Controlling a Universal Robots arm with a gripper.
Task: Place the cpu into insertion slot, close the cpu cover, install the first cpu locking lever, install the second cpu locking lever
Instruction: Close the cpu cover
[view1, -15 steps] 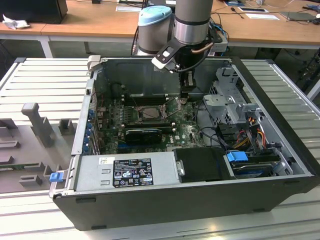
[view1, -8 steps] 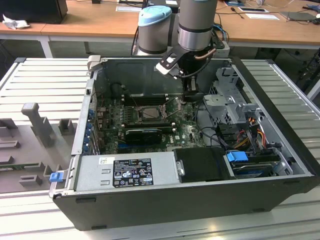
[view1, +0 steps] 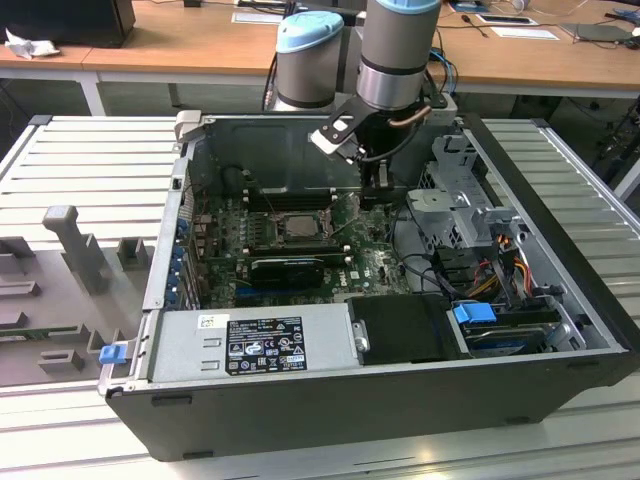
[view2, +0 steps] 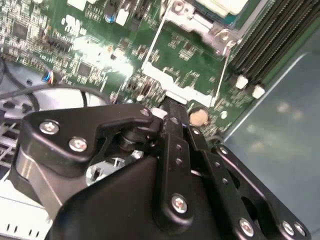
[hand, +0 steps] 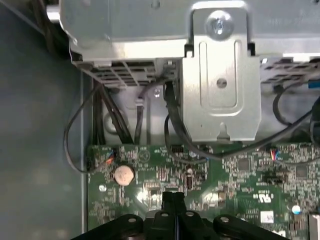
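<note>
- Closest to the exterior view's camera: grey power supply (view1: 250, 345), lying along the near wall of the open computer case (view1: 400, 410).
- Behind it, green circuit board (view1: 372, 262) flat on the case floor, with a long black card (view1: 288, 270) across its middle.
- Farther back on the board, insertion slot (view1: 290, 226) with a silvery rim, and long black memory slots (view1: 290, 200) just beyond.
- Seated in that slot, cpu (view2: 222, 4), pale face up, at the edge of the second wrist view. Silvery metal plate (view2: 192, 20) around it; latched or not, impossible to tell.
- Hanging down into the case from the far side, robot arm (view1: 398, 60).
- Low over the board's far right part, gripper (view1: 377, 195), on the exterior view's right of the slot and well apart from it.
- Pressed narrow, tip against tip, the fingers (hand: 167, 202); nothing held between.
- Near the fingertips in the first wrist view, round coin battery (hand: 123, 174) on the board.
- Beyond the board's edge, silvery drive cage (hand: 220, 90), with black cables (hand: 172, 125) dropping from under it.
- Under the case, slatted metal table (view1: 90, 160); at the far side, wooden desk (view1: 200, 45).
</note>
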